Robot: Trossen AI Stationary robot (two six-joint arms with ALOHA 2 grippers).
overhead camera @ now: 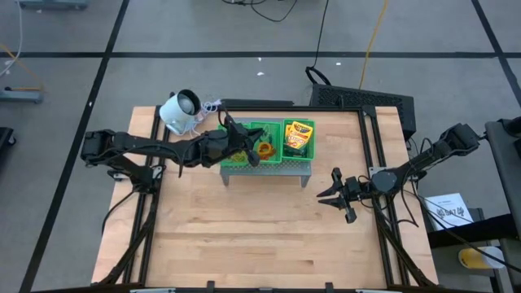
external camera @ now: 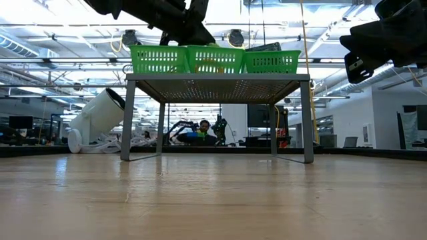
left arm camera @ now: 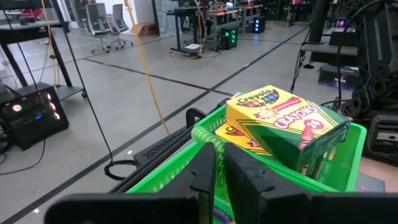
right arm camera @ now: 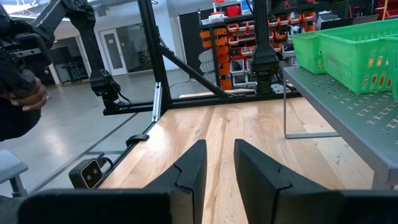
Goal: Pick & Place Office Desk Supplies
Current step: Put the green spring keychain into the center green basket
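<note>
A green three-part tray [overhead camera: 254,127] stands on a grey metal stand [external camera: 217,81] at the table's far middle. Two yellow-and-green crayon boxes [left arm camera: 283,121] lie stacked in its right compartment [overhead camera: 299,138]. An orange ring [overhead camera: 265,149] lies in the middle compartment, and yellowish bands [overhead camera: 237,155] lie in the left one. My left gripper [left arm camera: 219,163] hangs over the tray's middle, pointing toward the crayons, shut on a pale green ring [left arm camera: 207,138]. My right gripper [overhead camera: 330,195] waits open above the table at the right, with nothing between its fingers [right arm camera: 186,165]. My left gripper pinches the pale green ring between its two fingers; the band [left arm camera: 218,163] runs down through the narrow gap. The ring's free loop [left arm camera: 202,132] stands out past the fingertips. The fingers lie about level, coming from the table's left, and the ring still hangs down into the tray.
A white round-headed device [overhead camera: 180,111] with a cord lies on the table left of the stand. The stand's legs [external camera: 127,120] leave open space beneath it. Bare wood [overhead camera: 244,228] spreads across the table's near half. A black frame rail [overhead camera: 370,155] runs along the right.
</note>
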